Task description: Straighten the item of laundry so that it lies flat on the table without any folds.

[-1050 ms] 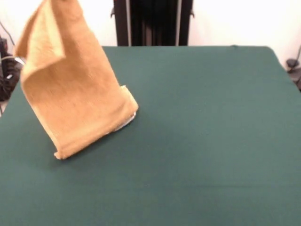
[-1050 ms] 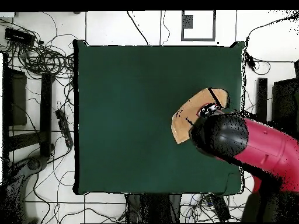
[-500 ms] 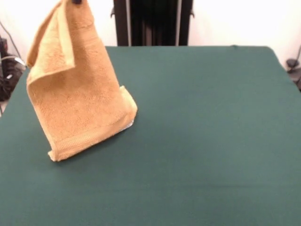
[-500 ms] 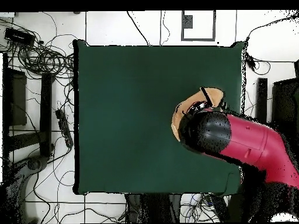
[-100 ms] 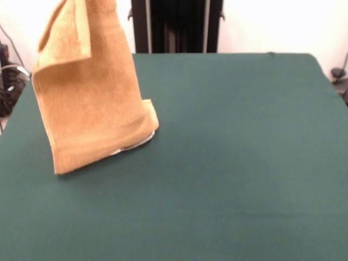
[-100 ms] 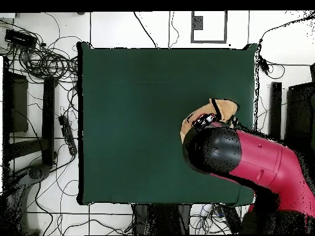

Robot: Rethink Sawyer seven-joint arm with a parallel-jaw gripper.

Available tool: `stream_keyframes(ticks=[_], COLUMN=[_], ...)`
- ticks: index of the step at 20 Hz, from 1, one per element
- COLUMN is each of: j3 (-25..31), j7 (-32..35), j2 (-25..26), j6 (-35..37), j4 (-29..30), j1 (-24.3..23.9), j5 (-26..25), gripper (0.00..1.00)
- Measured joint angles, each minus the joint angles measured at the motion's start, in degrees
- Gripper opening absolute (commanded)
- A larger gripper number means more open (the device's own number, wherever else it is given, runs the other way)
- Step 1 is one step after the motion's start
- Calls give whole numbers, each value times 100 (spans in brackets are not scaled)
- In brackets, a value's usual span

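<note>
The orange-tan terry-cloth towel (image 5: 89,92) hangs from above, its lower edge brushing the dark green cloth-covered table (image 5: 228,163). The red and black arm (image 6: 246,157) holds the towel up in the closed gripper.

Towel (image 5: 92,103) orange-tan (woven band nr bottom), table (image 5: 244,163) dk green.

Soft, even room light falls on the table (image 5: 244,163), with no glare on the green cloth. The hanging towel (image 5: 92,103) throws only a faint shadow beneath its lower edge. The front view looks slightly soft; the pale wall behind is bright, nearly washed out
</note>
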Motion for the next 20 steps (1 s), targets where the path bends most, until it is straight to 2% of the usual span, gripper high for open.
stream_keyframes(ticks=[5,14,20], j3=[-104,-187,-187], j7=[0,0,0], j2=[-60,467,571], j6=[-100,-1224,-1495], j4=[130,492,874], j1=[83,193,140], j5=[-96,-210,-161], gripper=[0,0,0])
